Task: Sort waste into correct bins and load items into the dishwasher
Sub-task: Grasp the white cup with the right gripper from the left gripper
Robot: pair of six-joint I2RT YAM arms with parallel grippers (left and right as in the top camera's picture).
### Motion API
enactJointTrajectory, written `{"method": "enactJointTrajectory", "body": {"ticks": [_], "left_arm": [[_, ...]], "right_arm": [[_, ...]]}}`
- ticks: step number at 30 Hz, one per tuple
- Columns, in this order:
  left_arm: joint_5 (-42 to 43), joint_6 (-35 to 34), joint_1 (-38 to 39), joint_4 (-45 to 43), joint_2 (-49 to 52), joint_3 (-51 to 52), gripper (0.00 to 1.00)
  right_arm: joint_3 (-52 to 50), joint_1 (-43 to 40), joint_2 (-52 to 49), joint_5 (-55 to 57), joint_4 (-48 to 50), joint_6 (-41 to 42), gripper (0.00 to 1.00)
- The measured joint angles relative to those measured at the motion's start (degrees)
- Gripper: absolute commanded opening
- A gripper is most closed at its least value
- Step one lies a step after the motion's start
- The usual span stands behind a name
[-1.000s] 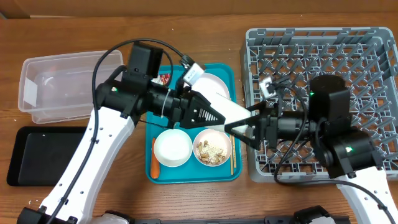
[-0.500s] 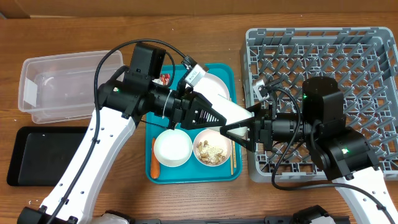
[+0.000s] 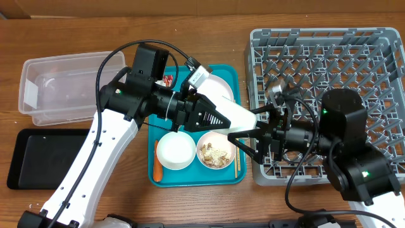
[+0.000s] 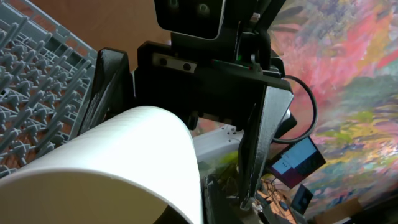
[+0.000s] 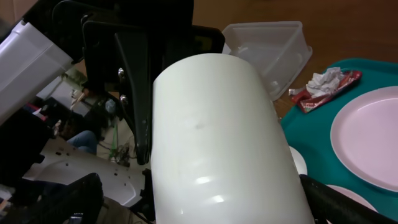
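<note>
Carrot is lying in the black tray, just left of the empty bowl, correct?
Not the black tray. The overhead view shows the carrot lying on the teal tray, just left of the empty bowl.

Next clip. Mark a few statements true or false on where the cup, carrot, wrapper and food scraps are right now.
1. The left pincer holds the white cup. True.
2. The carrot lies in the black tray. False: it lies on the teal tray, beside a white bowl.
3. The bowl of food scraps sits on the teal tray. True.
4. The wrapper lies in the clear tub. False: it is on the teal tray's corner, near the plate.
</note>
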State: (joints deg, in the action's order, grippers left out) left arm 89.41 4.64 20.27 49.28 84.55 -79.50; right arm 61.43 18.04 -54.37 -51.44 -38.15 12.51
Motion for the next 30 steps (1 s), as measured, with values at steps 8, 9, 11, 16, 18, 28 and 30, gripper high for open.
{"method": "enactJointTrajectory", "body": {"ticks": [8, 9, 11, 16, 18, 28, 30], "left_arm": [[0.2, -0.2, 0.0, 0.0, 0.0, 0.0, 0.04], [0.2, -0.3, 0.0, 0.0, 0.0, 0.0, 0.04], [0.1, -0.3, 0.0, 0.0, 0.0, 0.0, 0.04], [0.0, -0.4, 0.0, 0.0, 0.0, 0.0, 0.04], [0.2, -0.4, 0.0, 0.0, 0.0, 0.0, 0.04], [0.2, -0.6, 0.0, 0.0, 0.0, 0.0, 0.04], [0.2, -0.6, 0.0, 0.0, 0.0, 0.0, 0.04]], "right_arm": [[0.0, -0.6, -0.2, 1.2, -0.1, 1.2, 0.77], [0.0, -0.9, -0.2, 1.3, -0.1, 1.3, 0.77], [0.0, -1.7, -0.3, 1.3, -0.1, 1.7, 0.76], [0.0, -2.4, -0.3, 0.1, -0.1, 2.4, 0.73], [0.0, -2.4, -0.3, -0.4, -0.1, 2.5, 0.71], [0.0, -2.7, -0.5, -1.6, -0.1, 2.5, 0.7], [0.0, -2.8, -0.5, -1.9, -0.1, 2.3, 0.56]]}}
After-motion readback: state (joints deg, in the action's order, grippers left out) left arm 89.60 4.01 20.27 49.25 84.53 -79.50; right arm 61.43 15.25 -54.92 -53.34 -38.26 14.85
